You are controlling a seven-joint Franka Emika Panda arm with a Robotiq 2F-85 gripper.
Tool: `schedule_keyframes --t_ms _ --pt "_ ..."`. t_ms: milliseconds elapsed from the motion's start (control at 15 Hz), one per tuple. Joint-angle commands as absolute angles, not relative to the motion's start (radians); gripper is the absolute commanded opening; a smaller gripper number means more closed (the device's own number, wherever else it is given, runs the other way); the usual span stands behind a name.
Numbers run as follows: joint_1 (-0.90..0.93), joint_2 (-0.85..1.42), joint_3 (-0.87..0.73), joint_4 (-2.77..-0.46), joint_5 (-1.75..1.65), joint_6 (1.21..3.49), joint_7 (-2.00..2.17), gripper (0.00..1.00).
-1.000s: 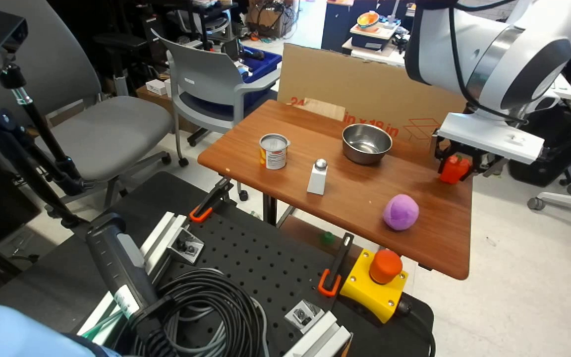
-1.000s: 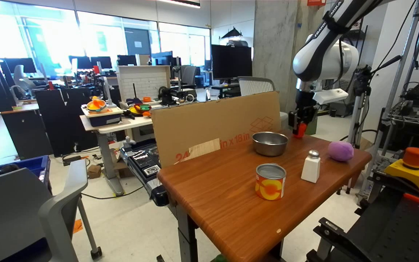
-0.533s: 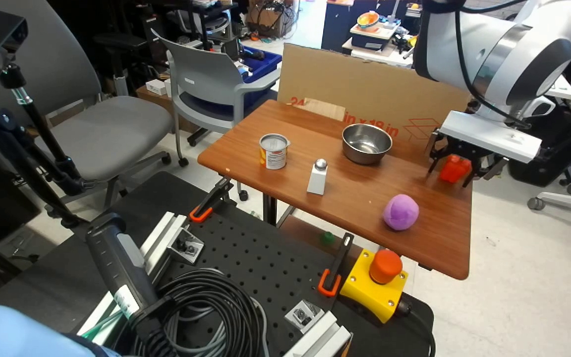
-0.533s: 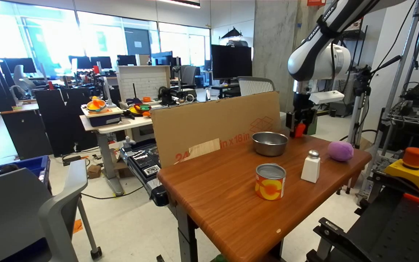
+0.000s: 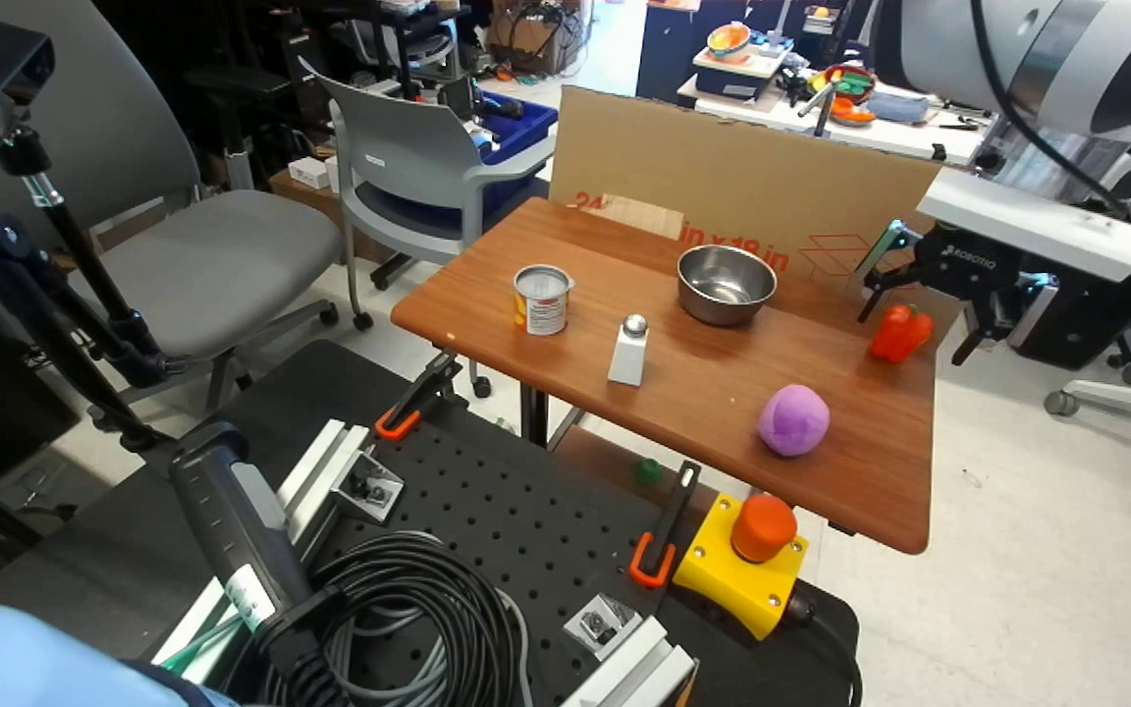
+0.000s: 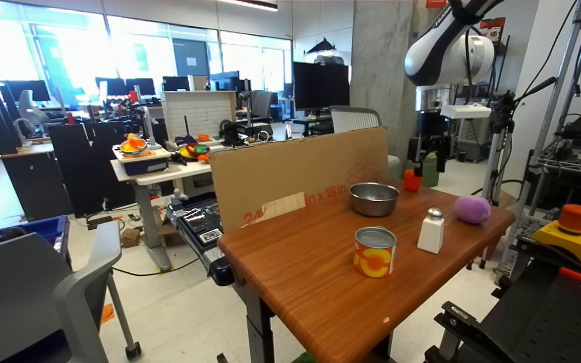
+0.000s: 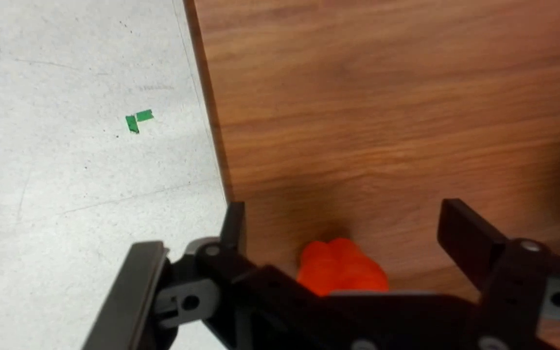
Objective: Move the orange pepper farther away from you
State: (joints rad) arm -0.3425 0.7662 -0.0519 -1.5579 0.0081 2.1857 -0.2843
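Jaws wide apart, near but clear of the orange pepper (image 5: 900, 336).

One brown wooden surface (image 5: 693, 383) carries one lobed, rounded orange-red pepper (image 5: 901, 336), one lumpy purple ball (image 5: 794, 420), one round silvery metal bowl (image 5: 718, 314), one white tapering shaker with a metal cap (image 5: 628, 355) and one cylindrical can with a printed label (image 5: 544, 312). In an exterior view there are two black-and-orange clamps (image 5: 669, 516), two shiny metal brackets (image 5: 384, 501) and one yellow box with a red button (image 5: 726, 570). The wrist view shows two black fingers (image 7: 469, 238) and two green strips (image 7: 144, 115).
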Motion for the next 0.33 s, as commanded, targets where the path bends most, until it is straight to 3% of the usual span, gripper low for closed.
schedule_keyframes --t_ms 0,267 --pt "-0.335 0.738 -0.068 -1.568 0.014 2.140 -0.301 1.00" --pt "-0.334 0.724 -0.073 -1.577 0.013 2.128 -0.303 1.00"
